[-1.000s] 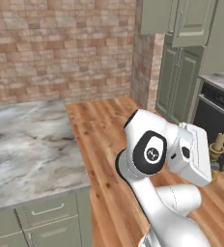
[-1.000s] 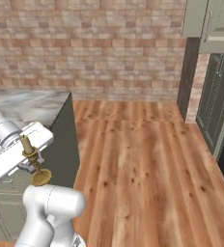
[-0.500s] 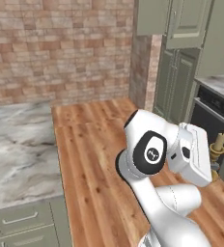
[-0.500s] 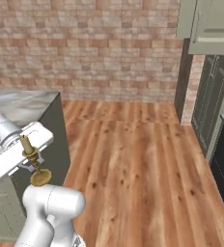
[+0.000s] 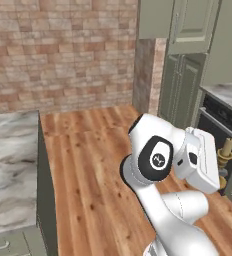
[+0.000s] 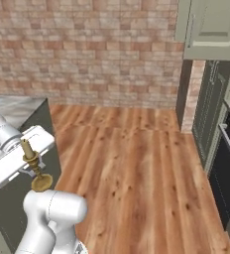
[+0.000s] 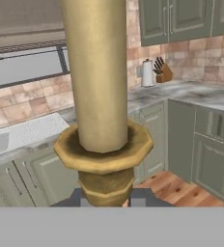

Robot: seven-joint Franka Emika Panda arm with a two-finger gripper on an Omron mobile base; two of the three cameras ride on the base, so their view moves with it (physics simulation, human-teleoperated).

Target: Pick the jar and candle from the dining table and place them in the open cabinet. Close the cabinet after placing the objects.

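The candle [image 6: 33, 165] stood upright in my gripper [image 6: 28, 167], held at the stem between cup and round base, with the jaws closed tight on it. From the right base camera its pale shaft stood in front of my white hand and its round gold base hung below, clear of the floor [image 6: 132, 163] and out beside the dark end of the table [image 6: 18, 106]. From the left base camera the candle [image 5: 225, 152] peeked out past the far side of my hand, its shaft and collar showing against the black oven front [image 5: 215, 135]; the gripper [image 5: 221, 165] itself was mostly hidden behind the hand there. Along the hand camera the candle [image 7: 100, 96] loomed straight up the middle, a thick tan shaft over an eight-sided gold collar, with my two dark fingertips [image 7: 143, 196] pressed against either side of the knob under that collar, and the gripper [image 7: 106, 198] centred on it. Beyond it I saw marbled counters, sage-green lower doors, a knife block [image 7: 163, 72] and a white roll beside it against a brick backsplash. In the base cameras the marbled table [image 5: 10, 175] lay to my left, well apart from the candle, and tall sage-green cabinet [image 5: 180, 87] doors stood by the brick pillar ahead on my right, over plank flooring.
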